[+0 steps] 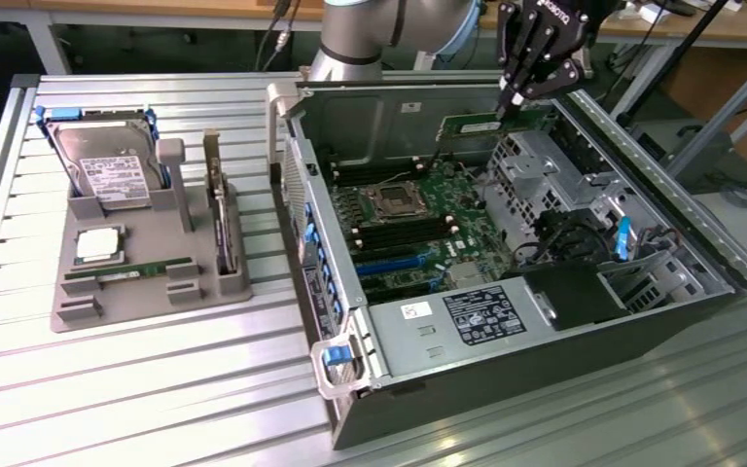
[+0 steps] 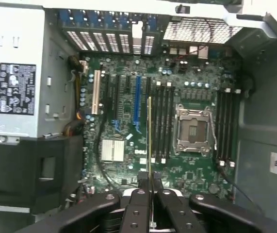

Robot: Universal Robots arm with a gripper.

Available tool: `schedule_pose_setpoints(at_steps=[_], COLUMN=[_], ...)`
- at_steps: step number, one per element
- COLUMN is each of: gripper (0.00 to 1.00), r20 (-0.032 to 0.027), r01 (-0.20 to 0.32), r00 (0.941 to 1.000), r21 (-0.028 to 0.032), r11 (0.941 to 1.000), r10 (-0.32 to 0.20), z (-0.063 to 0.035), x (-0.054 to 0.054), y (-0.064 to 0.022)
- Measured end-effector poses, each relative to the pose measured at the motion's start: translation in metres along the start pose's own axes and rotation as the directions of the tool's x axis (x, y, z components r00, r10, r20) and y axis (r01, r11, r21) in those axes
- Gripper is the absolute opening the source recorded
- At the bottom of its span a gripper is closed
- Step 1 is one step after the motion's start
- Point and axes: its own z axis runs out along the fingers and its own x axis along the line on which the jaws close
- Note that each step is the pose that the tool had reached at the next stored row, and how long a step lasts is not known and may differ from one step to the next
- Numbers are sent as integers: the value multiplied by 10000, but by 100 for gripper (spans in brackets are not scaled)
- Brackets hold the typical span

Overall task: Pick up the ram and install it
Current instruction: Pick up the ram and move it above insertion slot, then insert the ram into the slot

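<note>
One ram (image 1: 475, 125), one gripper (image 1: 515, 101) clamped on it — over one motherboard (image 1: 442, 239)

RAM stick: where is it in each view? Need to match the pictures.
Exterior view: the RAM stick hangs from the gripper over the far end of the open computer case, toward the exterior view's right.
Wrist view: the RAM stick shows edge-on as a thin line, clamped in the gripper.
Shared landmark: the processor socket.

Arm (image 1: 351, 37) reaches down from above; hand (image 1: 514, 97) points downward, fingers pinched on the ram (image 1: 478, 125).
</note>
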Motion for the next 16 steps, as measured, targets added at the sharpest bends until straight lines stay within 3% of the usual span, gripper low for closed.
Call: schedule_pose_setpoints(at_steps=[2,3,16], gripper=[12,12,12], r20=[391,538,526], r01=[24,32,33], r00=[9992,9985,9986], r21=[26,38,36], r11=[10000,10000,10000], r10=[-25,-34,-35], z=[0,2,23], x=[0,0,1], y=[0,0,-2])
